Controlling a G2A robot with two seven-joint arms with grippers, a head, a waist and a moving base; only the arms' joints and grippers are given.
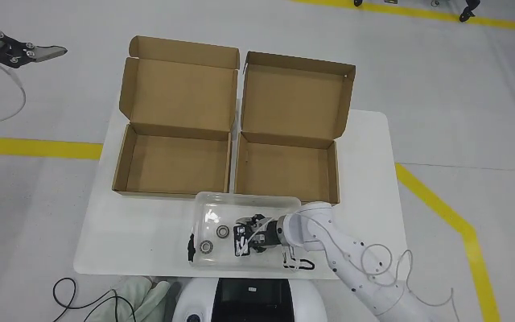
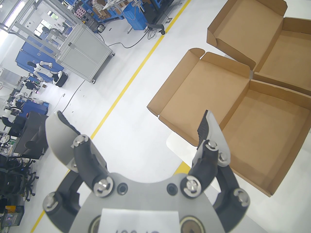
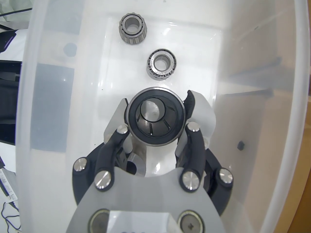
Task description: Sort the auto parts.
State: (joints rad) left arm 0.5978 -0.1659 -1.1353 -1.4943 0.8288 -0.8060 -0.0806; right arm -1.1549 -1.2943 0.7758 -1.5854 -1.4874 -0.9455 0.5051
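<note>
Bench [image 1: 362,161]: two open cardboard boxes [image 1: 173,165] are set side by side beyond a clear bin [image 1: 211,198]. Left pincer [image 2: 132,116]: spread wide, nothing held, kept off the bench. Right pincer [image 3: 158,103]: placed inside the bin, clamped on a large black bearing [image 3: 156,116], bore apparently upright, the boxes ahead of it. Two small bearings [image 3: 162,64] are left loose just beyond.

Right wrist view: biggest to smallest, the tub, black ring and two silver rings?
1. tub
2. black ring, though nearest the camera
3. near silver ring and far silver ring: alike
</note>
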